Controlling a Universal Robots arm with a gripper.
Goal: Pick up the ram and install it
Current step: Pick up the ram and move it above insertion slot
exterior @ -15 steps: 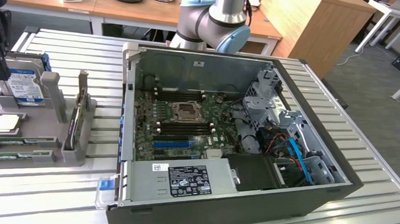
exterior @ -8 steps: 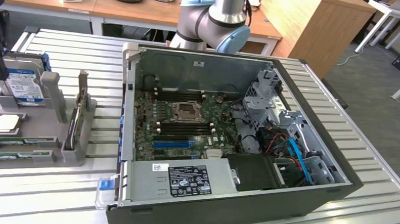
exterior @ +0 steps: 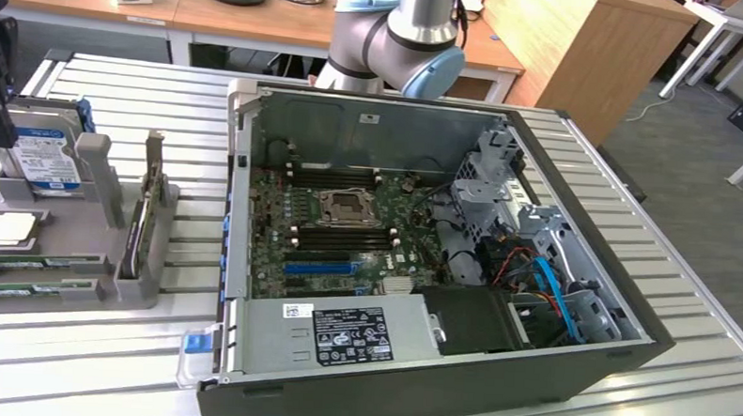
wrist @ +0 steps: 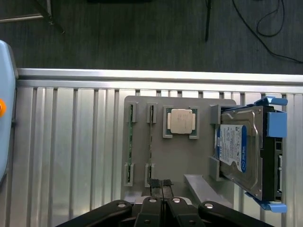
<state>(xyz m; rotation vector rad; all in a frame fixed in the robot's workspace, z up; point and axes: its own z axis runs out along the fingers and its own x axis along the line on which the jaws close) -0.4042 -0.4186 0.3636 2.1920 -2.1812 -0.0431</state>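
Reach stage of the pick-up: the black two-fingered tool [wrist: 161, 184], fingers together and empty, hovers at the edge of the grey plastic holder tray [wrist: 184, 158]; the ram [wrist: 150, 142], a thin green circuit-board stick, stands edgewise in the tray. Grasping it would need the fingers parted astride it

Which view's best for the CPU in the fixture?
Wrist view: the CPU is seen square-on from above, whole lid visible. Exterior view shows the CPU obliquely, near that view's left edge.
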